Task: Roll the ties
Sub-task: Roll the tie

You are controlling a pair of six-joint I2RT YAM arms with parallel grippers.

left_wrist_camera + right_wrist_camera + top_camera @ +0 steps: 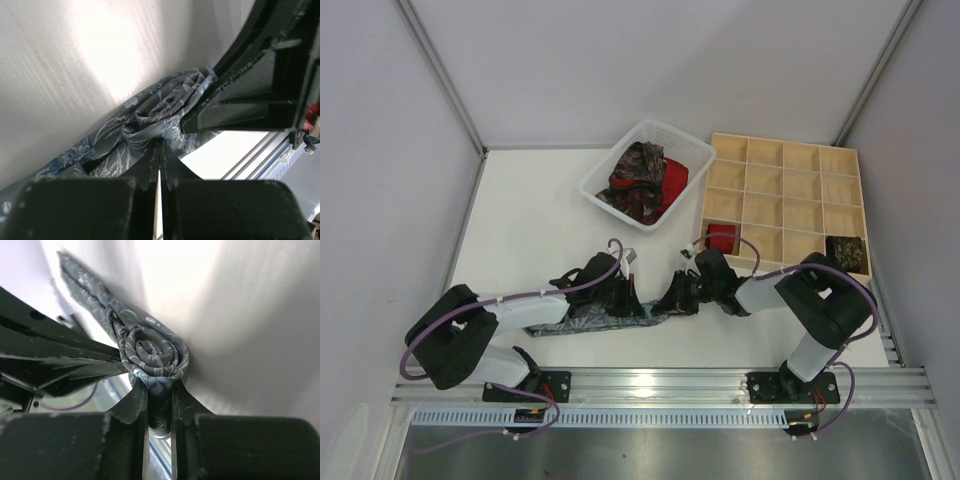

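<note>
1. Grey tie [575,322] lies on the counter [540,230] near the arm bases, between the 2 tools. Its loose strip runs out flat toward the left arm.
2. One end of it is wound into a small tight rolled end [155,352], spiral face visible in the right wrist view.
3. Right tool [159,387]: pinching the rolled end, 1 finger on each side of it and fabric in the gap between them.
4. Left tool [159,145]: fingers pressed together, tips touching the tie fabric just beside the roll. Cannot tell if a fold is caught between them.
5. The 2 tools sit very close, almost touching, both low over the counter.
6. White basket [615,153] stands at the back of the counter and holds a maroon paisley tie [638,175] and a red tie [675,178], both loose and bunched.
7. Wooden grid tray [785,143] is just right of the basket.
8. The tray's near row has a red roll [722,238] in the left compartment and a dark roll [845,250] in the right compartment.
</note>
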